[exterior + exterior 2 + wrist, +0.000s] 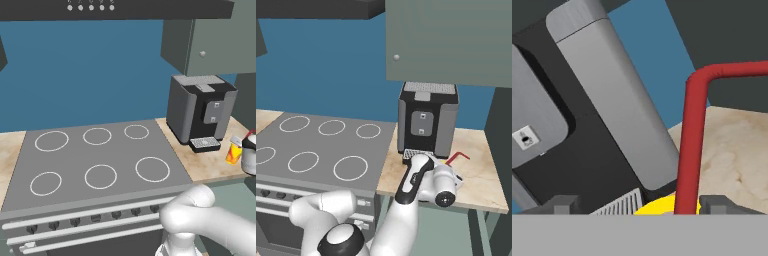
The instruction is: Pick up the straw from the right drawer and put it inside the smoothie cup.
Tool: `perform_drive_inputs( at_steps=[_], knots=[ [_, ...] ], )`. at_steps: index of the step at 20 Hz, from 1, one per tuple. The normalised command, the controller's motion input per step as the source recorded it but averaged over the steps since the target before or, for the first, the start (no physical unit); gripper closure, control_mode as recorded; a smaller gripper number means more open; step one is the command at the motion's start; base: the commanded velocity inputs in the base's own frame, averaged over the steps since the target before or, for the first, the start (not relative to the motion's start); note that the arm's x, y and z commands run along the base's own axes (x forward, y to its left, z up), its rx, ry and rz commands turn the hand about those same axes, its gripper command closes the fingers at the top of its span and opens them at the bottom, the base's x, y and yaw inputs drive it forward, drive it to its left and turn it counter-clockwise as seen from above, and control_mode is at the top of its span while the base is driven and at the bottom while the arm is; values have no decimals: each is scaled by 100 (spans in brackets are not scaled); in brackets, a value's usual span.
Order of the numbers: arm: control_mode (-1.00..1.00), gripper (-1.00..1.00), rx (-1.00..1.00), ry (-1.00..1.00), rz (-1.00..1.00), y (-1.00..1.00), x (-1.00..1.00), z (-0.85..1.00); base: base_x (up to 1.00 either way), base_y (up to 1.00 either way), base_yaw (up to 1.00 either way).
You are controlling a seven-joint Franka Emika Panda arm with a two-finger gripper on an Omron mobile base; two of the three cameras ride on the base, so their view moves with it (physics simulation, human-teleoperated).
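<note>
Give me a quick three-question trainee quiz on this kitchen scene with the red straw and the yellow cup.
1. True or false: the bent red straw stands in the small yellow cup.
2. The gripper has its fingers: A) pinched on the straw, B) spread wide apart, C) closed around the cup.
3. Which appliance stands right behind the cup?
Key: 1 true; 2 B; 3 the dark grey coffee machine.

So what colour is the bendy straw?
Red. The straw shows best in the hand view.
</note>
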Motion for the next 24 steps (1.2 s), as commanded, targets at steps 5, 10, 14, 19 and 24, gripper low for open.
perform_drive_inputs(
  at_steps=[5,10,14,19,24],
  knots=[
    [-100,-100,-1,0,-4,4,-8,2,0,0,0],
    [-100,-100,-5,0,-2,19,-28,0,0,0,0],
    [-100,-100,-7,0,0,37,-25,0,0,0,0],
    [-100,-100,-6,0,0,33,0,3,0,0,0],
    [-100,-100,-1,0,0,2,10,25,0,0,0]
  ],
)
